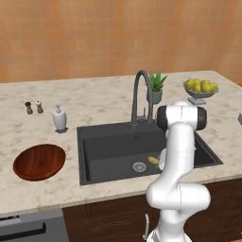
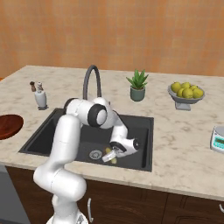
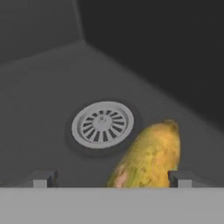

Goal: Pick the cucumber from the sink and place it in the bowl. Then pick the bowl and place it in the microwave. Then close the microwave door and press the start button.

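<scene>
Left base view: The sink (image 1: 108,142) is set into the marble counter (image 1: 94,99), with the faucet (image 1: 142,94) arching over its rear edge. The cucumber (image 1: 153,161) lies on the basin floor just beside the drain (image 1: 139,166); the arm partly covers it. The bowl (image 1: 39,161) sits on the counter to the left of the sink, well apart from the cucumber. A soap dispenser (image 1: 59,118) stands near the sink's rear left corner.

Right base view: The arm reaches down into the sink (image 2: 140,131). The gripper (image 2: 111,158) is low over the basin floor, at the cucumber (image 2: 109,152). The bowl (image 2: 8,126) shows at the left edge.

Hand view: The fingertips (image 3: 43,178) stand wide apart. The cucumber (image 3: 151,157) lies between them, nearer the right tip, with nothing clamped. The drain (image 3: 102,124) is just beside the cucumber.
</scene>
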